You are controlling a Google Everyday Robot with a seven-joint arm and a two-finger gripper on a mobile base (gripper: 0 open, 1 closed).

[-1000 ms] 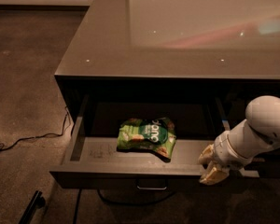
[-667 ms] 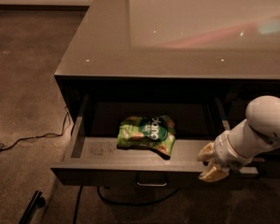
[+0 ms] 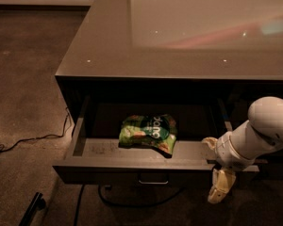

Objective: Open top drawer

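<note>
While I look down from the front of the bench, I see the pincer (image 3: 212, 169) at the right end of the top drawer (image 3: 108, 160), low and close to its front panel. Its two pale fingers (image 3: 220, 188) stand wide apart: one lies over the upper edge of the panel, on the inner side, and the other hangs down in front of it. If they press on the panel, I cannot tell. Behind the pincer, the white rounded arm (image 3: 266, 126) goes up to the right and covers the right corner of the drawer.

The top drawer is pulled out from under the bench top (image 3: 108, 46), and its grey floor is visible. A green snack bag (image 3: 148, 132) lies flat on this floor, near the middle and well apart from the pincer. A small metal handle (image 3: 153, 179) sits at the centre of the front panel, below the bag.

On the bare floor at the left, a thin black cable (image 3: 33, 139) runs toward the drawer side.
</note>
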